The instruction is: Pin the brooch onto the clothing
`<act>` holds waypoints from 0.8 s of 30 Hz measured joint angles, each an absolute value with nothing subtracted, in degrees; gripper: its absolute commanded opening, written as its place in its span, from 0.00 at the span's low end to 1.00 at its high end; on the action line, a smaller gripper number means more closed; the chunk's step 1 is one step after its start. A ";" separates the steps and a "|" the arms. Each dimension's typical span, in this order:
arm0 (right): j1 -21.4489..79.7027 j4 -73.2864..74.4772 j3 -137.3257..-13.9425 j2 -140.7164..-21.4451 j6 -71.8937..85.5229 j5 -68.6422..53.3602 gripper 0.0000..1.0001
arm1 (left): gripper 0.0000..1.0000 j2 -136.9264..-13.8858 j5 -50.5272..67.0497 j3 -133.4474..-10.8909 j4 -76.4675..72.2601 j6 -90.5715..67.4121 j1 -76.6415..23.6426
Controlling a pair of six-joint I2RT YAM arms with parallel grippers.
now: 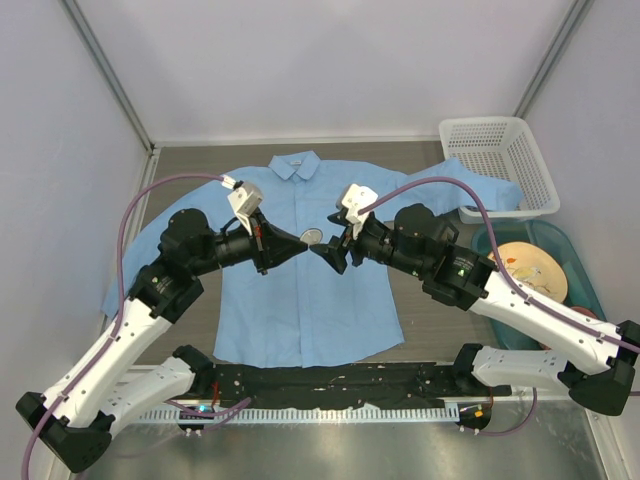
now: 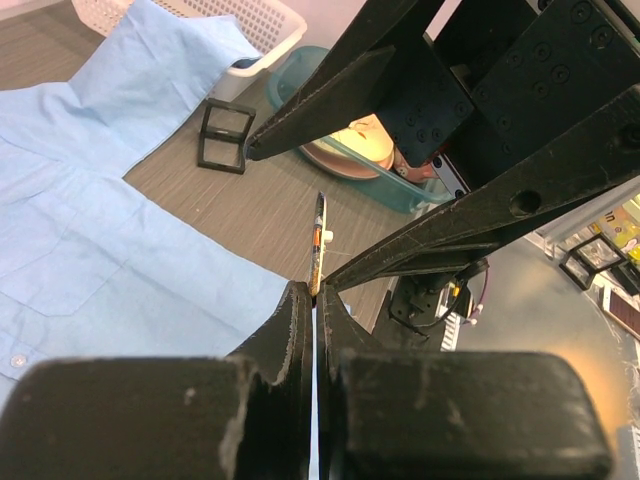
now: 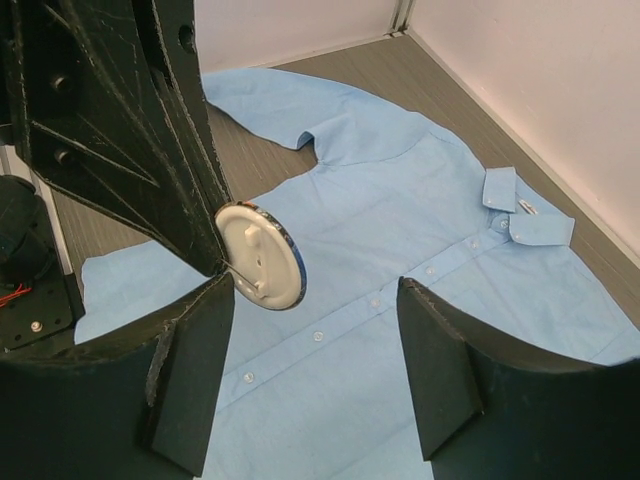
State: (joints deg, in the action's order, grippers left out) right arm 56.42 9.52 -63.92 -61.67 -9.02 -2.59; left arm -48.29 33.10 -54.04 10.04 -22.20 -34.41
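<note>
Currently pre-pin: brooch [image 1: 313, 236] is up in the air, not on the shirt [image 1: 300, 310].
Left gripper [image 2: 315, 297] pinches the disc by its edge above the shirt's chest, with the white pin back facing the right gripper [image 3: 315, 310]. That one is spread wide just beside it, holding nothing. Shirt lies flat. My read of what's left: bring it down, pierce the fabric, clasp.

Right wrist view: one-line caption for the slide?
Left gripper holds the brooch, white back showing, over the light blue shirt, facing the open right gripper.
</note>
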 measured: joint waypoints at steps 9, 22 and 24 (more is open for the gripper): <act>56.42 9.23 -63.99 -61.67 -8.60 -2.55 0.71 | 0.00 -48.23 33.61 -53.82 9.82 -22.24 -34.41; 56.42 8.80 -64.07 -61.89 -8.62 -2.48 0.51 | 0.00 -48.27 34.24 -53.32 9.67 -22.31 -34.39; 56.58 8.78 -64.07 -61.91 -8.64 -2.61 0.44 | 0.00 -48.31 34.20 -53.32 9.65 -22.28 -34.37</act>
State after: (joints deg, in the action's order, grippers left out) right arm 56.58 8.78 -64.07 -61.91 -8.64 -2.61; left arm -48.31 34.20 -53.32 9.65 -22.28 -34.37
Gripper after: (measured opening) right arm 0.524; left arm 0.020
